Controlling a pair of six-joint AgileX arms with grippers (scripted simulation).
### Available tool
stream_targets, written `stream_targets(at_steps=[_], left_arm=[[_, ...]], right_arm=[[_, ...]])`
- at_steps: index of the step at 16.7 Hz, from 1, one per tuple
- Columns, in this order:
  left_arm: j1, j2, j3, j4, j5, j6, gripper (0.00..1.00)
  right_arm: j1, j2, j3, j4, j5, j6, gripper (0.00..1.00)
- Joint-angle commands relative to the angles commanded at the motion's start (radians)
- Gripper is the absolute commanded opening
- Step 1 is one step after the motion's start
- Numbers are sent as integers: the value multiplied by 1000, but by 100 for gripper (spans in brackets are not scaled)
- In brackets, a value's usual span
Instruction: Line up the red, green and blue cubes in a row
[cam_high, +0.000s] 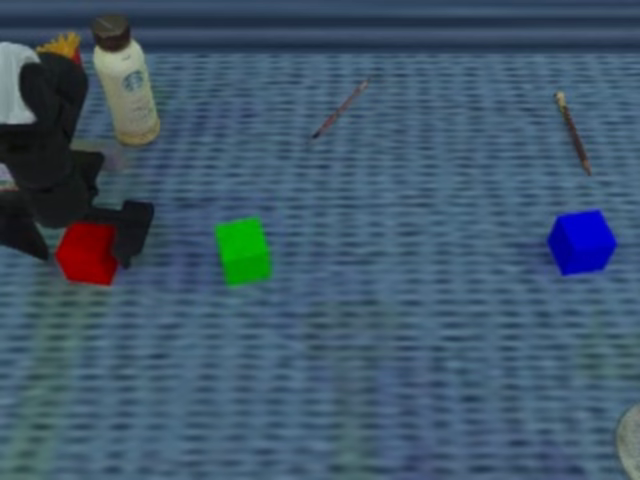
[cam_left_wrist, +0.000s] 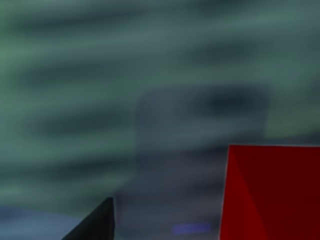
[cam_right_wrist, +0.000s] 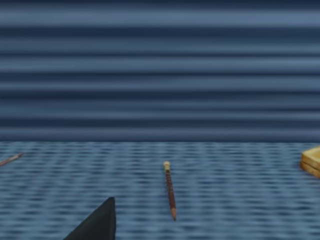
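Currently: left hand straddles bright red solid cube at tabletop's left side.
Fingers look spread, not clamped. Plain green cube sits nearby; deep blue cube far right. Cubes likely rigid, light, smooth; pinch opposite flat faces. Right arm unseen.

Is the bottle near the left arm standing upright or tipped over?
Upright. In the top view the bottle stands on its base with its dark cap on top, behind the left gripper at the red cube.
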Motion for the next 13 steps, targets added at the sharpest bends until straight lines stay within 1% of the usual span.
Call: stream_targets(at_steps=[13], left_arm=[[0, 0, 0, 0, 0, 0, 2]], right_arm=[[0, 0, 0, 0, 0, 0, 100]])
